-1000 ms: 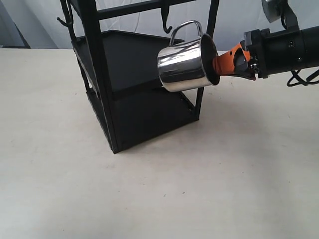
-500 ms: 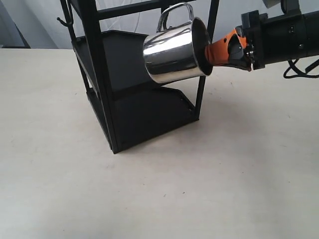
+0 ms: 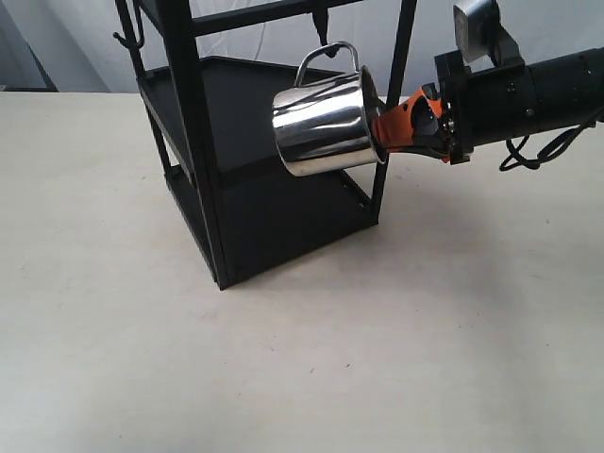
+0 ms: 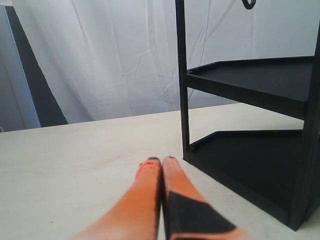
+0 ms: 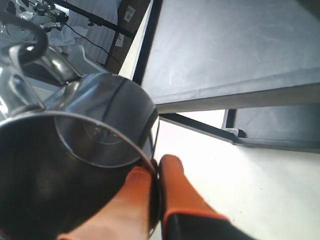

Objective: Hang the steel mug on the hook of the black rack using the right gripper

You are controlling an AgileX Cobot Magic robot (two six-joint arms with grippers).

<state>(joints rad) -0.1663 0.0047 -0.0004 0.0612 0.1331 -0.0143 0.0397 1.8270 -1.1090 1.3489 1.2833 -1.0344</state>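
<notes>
Exterior view: my right hand (image 3: 389, 127) reaches in from the right, its orange fingers (image 5: 175, 187) clamped on the rim of the steel mug (image 3: 321, 123). I hold the mug in the air on its side, handle up, in front of the black rack (image 3: 203, 142) that stands on the pale bench (image 3: 377, 349). The handle loop sits on a hook (image 3: 321, 19) on the top bar. My left hand (image 4: 161, 161) has its fingers pressed together, holding nothing.
</notes>
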